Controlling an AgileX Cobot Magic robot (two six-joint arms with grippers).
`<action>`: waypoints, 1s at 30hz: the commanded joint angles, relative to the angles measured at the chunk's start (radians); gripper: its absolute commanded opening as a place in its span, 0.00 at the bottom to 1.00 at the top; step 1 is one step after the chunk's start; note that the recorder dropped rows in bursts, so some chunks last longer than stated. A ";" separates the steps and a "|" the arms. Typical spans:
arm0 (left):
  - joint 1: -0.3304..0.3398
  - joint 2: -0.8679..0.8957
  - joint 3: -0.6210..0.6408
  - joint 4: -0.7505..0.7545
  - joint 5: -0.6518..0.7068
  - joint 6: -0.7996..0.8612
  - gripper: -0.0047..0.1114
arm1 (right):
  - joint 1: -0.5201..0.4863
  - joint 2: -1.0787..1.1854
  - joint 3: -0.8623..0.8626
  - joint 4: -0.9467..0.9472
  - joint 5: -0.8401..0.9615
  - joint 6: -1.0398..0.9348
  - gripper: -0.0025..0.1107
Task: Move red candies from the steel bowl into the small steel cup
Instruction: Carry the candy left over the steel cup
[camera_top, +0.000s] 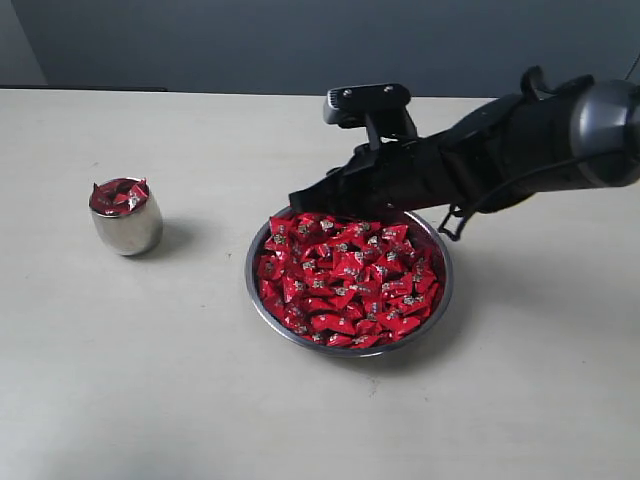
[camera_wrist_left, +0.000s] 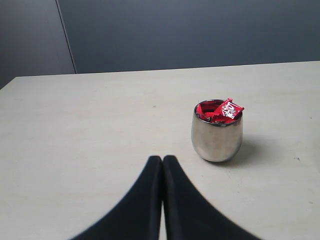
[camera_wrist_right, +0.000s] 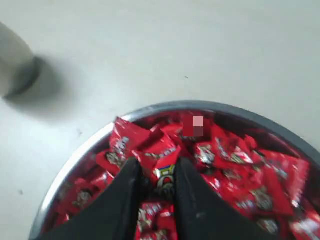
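On the table (camera_top: 150, 380), the bowl (camera_top: 249, 290) sits right of centre, heaped with candies (camera_top: 345, 280); the cup (camera_top: 127, 228) stands well apart to its left, full to the brim. The right fingers (camera_wrist_right: 129, 185) hang over the bowl, narrowly parted and pinching one candy (camera_wrist_right: 165, 175), so the carry likely runs leftward across the table. The left fingers (camera_wrist_left: 150, 200), pressed together and empty, point past the cup's left side from well away

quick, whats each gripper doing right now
left gripper: closed, empty
right gripper: closed on a candy over the bowl
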 joint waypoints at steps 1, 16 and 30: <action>0.001 -0.004 0.004 -0.002 -0.002 -0.001 0.04 | -0.003 0.100 -0.157 -0.007 0.097 -0.011 0.01; 0.001 -0.004 0.004 -0.002 -0.002 -0.001 0.04 | 0.027 0.366 -0.618 0.014 0.357 -0.008 0.01; 0.001 -0.004 0.004 -0.002 -0.002 -0.001 0.04 | 0.127 0.538 -0.880 -0.017 0.404 0.071 0.01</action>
